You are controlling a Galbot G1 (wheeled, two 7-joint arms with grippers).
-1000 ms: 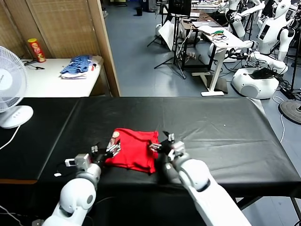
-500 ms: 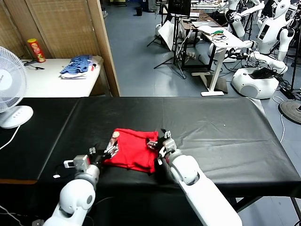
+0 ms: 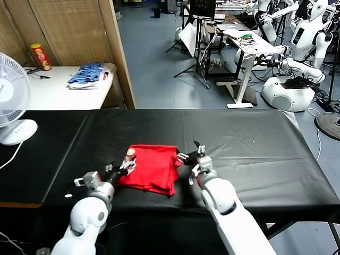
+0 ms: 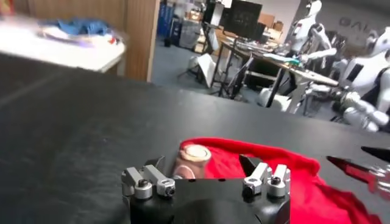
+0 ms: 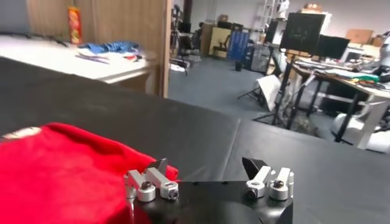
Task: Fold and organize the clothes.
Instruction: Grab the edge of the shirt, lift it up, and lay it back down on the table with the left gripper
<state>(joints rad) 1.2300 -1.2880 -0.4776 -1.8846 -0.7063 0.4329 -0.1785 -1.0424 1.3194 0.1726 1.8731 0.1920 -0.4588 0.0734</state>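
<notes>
Nearest to us, our left gripper point(image 3: 126, 166) rests at the left edge of the bright red short-sleeved cotton T-shirt point(image 3: 151, 167), its jaws spread wide and nothing caught between them. In the left wrist view the two fingers stand apart with the shirt's folded edge and its small brown-and-white printed picture point(image 4: 196, 153) just ahead, in the gap. Whether the fingertips touch the cloth we cannot tell.

Our right gripper point(image 3: 191, 154) sits just beside the shirt's right edge, jaws equally wide and empty; the right wrist view shows the red cloth point(image 5: 58, 170) running up against one finger point(image 5: 153, 176), while the other finger stands over bare table.

The shirt lies folded into a compact, roughly square bundle on the black cloth-covered table point(image 3: 249, 154), toward the near edge and a little left of centre, between our two grippers.

Farther off to the left stands a white electric fan point(image 3: 11, 101). Beyond it, a white side table point(image 3: 53, 93) carries a blue-and-white heap of cloth point(image 3: 87, 74) and a red-and-yellow cylindrical snack can point(image 3: 41, 56).
</notes>
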